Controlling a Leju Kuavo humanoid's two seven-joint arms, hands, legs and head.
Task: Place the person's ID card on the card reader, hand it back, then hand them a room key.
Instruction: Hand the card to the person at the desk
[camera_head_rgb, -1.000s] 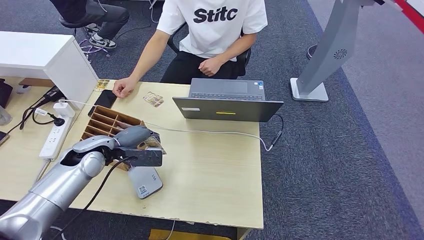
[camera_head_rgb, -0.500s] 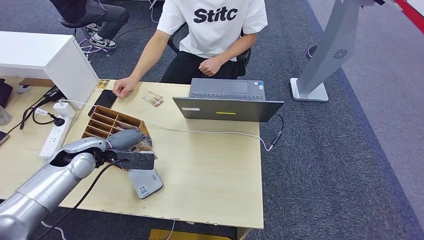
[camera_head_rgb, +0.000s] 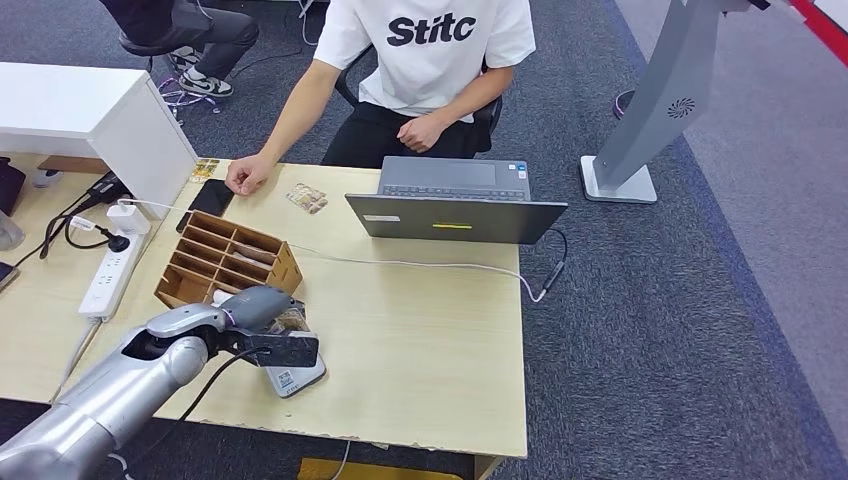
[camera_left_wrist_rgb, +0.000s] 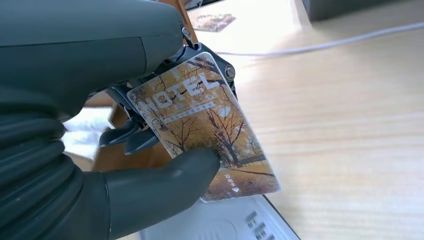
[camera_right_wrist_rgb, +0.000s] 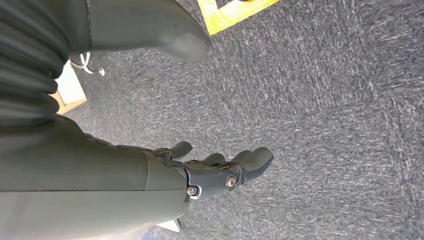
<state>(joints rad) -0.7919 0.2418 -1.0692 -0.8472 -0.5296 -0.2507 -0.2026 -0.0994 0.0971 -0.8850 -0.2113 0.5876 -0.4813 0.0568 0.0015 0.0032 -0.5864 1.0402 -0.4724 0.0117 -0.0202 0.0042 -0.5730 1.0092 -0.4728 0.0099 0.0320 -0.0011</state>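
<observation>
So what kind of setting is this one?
Likely an office staged as a hotel check-in desk: grey carpet, pale wooden desk with an open grey laptop, and an autumn-tree printed card in the left hand.

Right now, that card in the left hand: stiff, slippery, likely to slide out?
Probably stiff: the card stays flat past the thumb. Its glossy face suggests it is slippery. The left hand pinches one part only, so it may pivot when pressed on the card reader.

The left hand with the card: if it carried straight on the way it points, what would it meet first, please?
Probably the grey card reader: the left hand holds the card just above it, apparently not yet touching, though depth is hard to judge.
</observation>
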